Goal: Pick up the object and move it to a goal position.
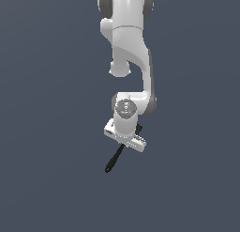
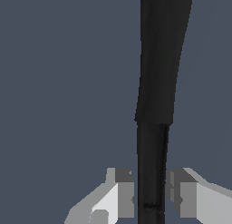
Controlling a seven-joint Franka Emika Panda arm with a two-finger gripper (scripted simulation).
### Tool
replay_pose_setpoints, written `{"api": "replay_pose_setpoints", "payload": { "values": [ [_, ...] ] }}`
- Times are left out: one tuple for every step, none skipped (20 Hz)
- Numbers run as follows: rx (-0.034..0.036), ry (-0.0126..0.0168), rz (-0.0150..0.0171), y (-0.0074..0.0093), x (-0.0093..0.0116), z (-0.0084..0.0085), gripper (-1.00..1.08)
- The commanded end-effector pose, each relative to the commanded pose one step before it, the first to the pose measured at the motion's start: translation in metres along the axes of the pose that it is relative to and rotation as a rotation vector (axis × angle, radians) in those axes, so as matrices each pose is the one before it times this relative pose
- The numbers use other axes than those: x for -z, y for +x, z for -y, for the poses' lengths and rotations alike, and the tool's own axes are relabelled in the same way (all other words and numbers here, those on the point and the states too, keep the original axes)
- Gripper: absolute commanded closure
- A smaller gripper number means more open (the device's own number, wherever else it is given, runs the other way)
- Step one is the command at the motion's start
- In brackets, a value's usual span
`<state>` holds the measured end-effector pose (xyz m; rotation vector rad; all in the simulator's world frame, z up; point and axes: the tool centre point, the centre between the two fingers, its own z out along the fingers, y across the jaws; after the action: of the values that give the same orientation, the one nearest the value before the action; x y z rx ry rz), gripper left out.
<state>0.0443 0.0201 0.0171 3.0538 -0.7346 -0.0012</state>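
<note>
The object, a slim black spatula-like utensil (image 1: 112,161), lies slanted under my hand in the exterior view. Its thin handle tip points toward the lower left, and a bit of its other end shows past the hand. My gripper (image 1: 124,143) points down over its middle. In the wrist view the utensil (image 2: 158,60) runs straight between my two fingertips (image 2: 123,196). The gripper (image 2: 152,193) is shut on the narrow part, with both pads against its sides. Whether it rests on the floor or hangs just above it I cannot tell.
A plain dark grey-blue floor (image 1: 51,132) fills both views. The white arm (image 1: 129,48) reaches in from the top of the exterior view. No other object or goal marker shows.
</note>
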Motion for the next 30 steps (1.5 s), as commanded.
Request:
{"api": "replay_pose_setpoints", "payload": {
  "values": [
    [0.00118,0.00087,-0.00059,-0.00005,0.0,0.00102,1.08],
    [0.0,0.0,0.0,0.0,0.0,0.0,1.08],
    [0.0,0.0,0.0,0.0,0.0,0.0,1.08],
    [0.0,0.0,0.0,0.0,0.0,0.0,1.08],
    [0.0,0.0,0.0,0.0,0.0,0.0,1.08],
    [0.0,0.0,0.0,0.0,0.0,0.0,1.08],
    [0.0,0.0,0.0,0.0,0.0,0.0,1.08],
    [-0.00087,-0.00069,0.00045,0.00004,-0.00005,-0.00066,1.08],
    [0.0,0.0,0.0,0.00006,0.0003,-0.00011,1.08],
    [0.0,0.0,0.0,0.00017,0.00091,-0.00033,1.08],
    [0.0,0.0,0.0,0.00028,0.00151,-0.00055,1.08],
    [0.0,0.0,0.0,0.0004,0.00213,-0.00077,1.08],
    [0.0,0.0,0.0,0.00051,0.00275,-0.00099,1.08],
    [0.0,0.0,0.0,0.00063,0.00338,-0.00122,1.08],
    [0.0,0.0,0.0,0.00076,0.00402,-0.00145,1.08],
    [0.0,0.0,0.0,0.00088,0.00468,-0.00168,1.08],
    [0.0,0.0,0.0,0.00101,0.00536,-0.00193,1.08],
    [0.0,0.0,0.0,0.00115,0.00607,-0.00218,1.08],
    [0.0,0.0,0.0,0.00129,0.0068,-0.00243,1.08],
    [0.0,0.0,0.0,0.00142,0.0075,-0.00268,1.08],
    [-0.00028,0.00059,0.00021,0.00165,0.00822,-0.00312,1.08],
    [0.0,0.0,0.0,0.00167,0.00879,-0.00313,1.08],
    [0.0,0.0,0.0,0.00179,0.00937,-0.00333,1.08],
    [0.0,0.0,0.0,0.0019,0.00992,-0.00352,1.08],
    [0.0,0.0,0.0,0.00201,0.01043,-0.00369,1.08],
    [0.0,0.0,0.0,0.00211,0.01092,-0.00386,1.08],
    [0.0,0.0,0.0,0.00221,0.01135,-0.004,1.08],
    [0.0,0.0,0.0,0.00225,0.01153,-0.00406,1.08],
    [0.0,0.0,0.0,0.00228,0.01159,-0.00407,1.08],
    [0.0,0.0,0.0,0.00229,0.01159,-0.00406,1.08]
  ]
}}
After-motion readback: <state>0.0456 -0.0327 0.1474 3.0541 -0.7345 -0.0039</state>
